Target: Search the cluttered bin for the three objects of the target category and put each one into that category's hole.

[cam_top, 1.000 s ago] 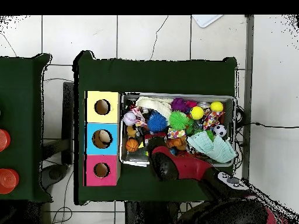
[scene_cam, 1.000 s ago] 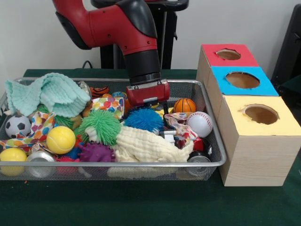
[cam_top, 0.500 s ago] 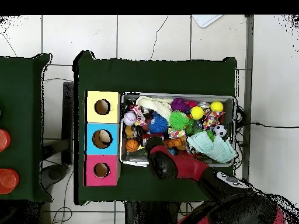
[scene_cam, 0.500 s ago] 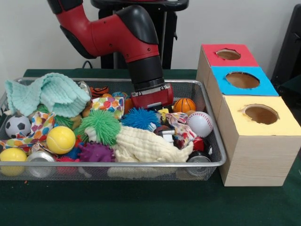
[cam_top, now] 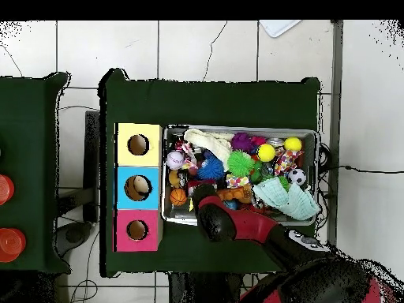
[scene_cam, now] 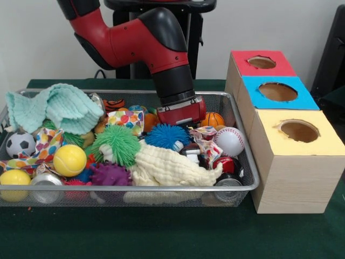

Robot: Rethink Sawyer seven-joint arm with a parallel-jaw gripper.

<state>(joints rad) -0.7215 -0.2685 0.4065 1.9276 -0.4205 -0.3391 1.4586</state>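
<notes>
My gripper [scene_cam: 182, 116] is low in the wire bin [scene_cam: 245, 162], its red body just left of the small basketball [scene_cam: 214, 118] and behind the blue spiky ball [scene_cam: 165, 136]. Its tips are hidden by the clutter. A baseball [scene_cam: 230, 141] lies at the bin's right end. A soccer ball [scene_cam: 20, 144], a yellow tennis ball [scene_cam: 69, 160] and a plain yellow ball [scene_cam: 14, 178] lie at the left. The overhead view shows the gripper [cam_top: 199, 190] near the basketball [cam_top: 179, 196]. The wooden box has a red hole [scene_cam: 261, 62], a blue hole [scene_cam: 277, 91] and a yellow hole [scene_cam: 299, 130].
A green spiky ball [scene_cam: 115, 143], a purple spiky ball [scene_cam: 109, 174], a mint cloth [scene_cam: 54, 107], a cream cloth [scene_cam: 172, 168], patterned cloths [scene_cam: 125, 120] and metal cans [scene_cam: 46, 181] crowd the bin. The box stands tight against the bin's right wall.
The arm has slid the gripper rightward in the front view, toward the basketball and the box. The patterned cloth by the baseball has shifted slightly.
</notes>
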